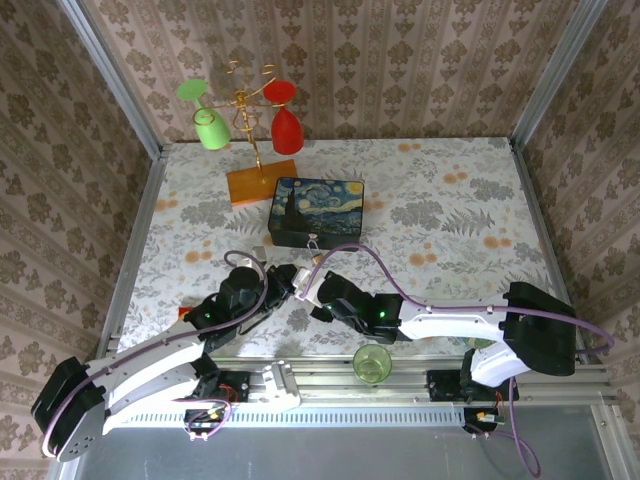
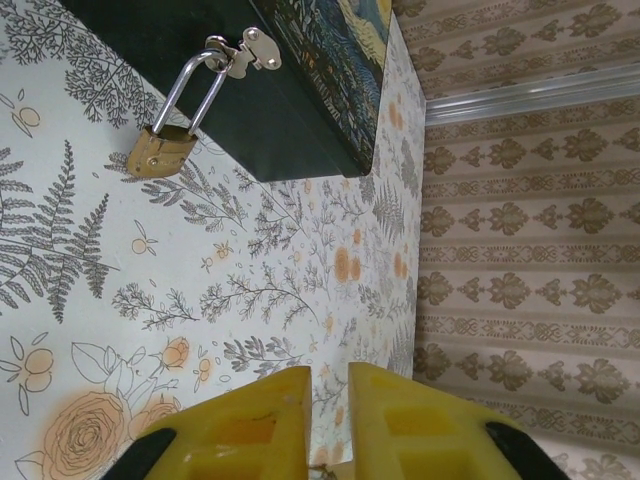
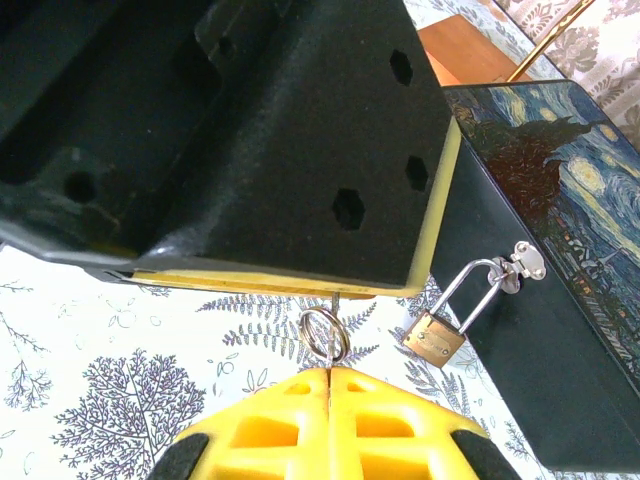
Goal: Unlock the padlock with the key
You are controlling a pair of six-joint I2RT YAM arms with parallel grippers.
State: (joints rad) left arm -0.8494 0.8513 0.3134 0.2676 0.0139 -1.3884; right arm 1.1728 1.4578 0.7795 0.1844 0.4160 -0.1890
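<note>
The small brass padlock (image 3: 433, 338) hangs by its silvery shackle from the clasp on the front of the dark blue painted box (image 3: 560, 200), its body resting on the table. My right gripper (image 3: 329, 372) is shut on the key (image 3: 333, 318), whose ring sticks out above the fingertips. The key's thin blade runs up under the left gripper's fingers (image 3: 300, 150). In the left wrist view my left gripper (image 2: 330, 375) has only a narrow gap, with a bit of metal low between the fingers. The padlock (image 2: 160, 150) lies ahead, to its left. Both grippers meet just in front of the box (image 1: 318, 205).
A wooden-based rack (image 1: 262, 183) with a green and a red glass stands behind the box at the back left. A green cup (image 1: 372, 364) sits at the near edge between the arm bases. Patterned walls close in the table on three sides.
</note>
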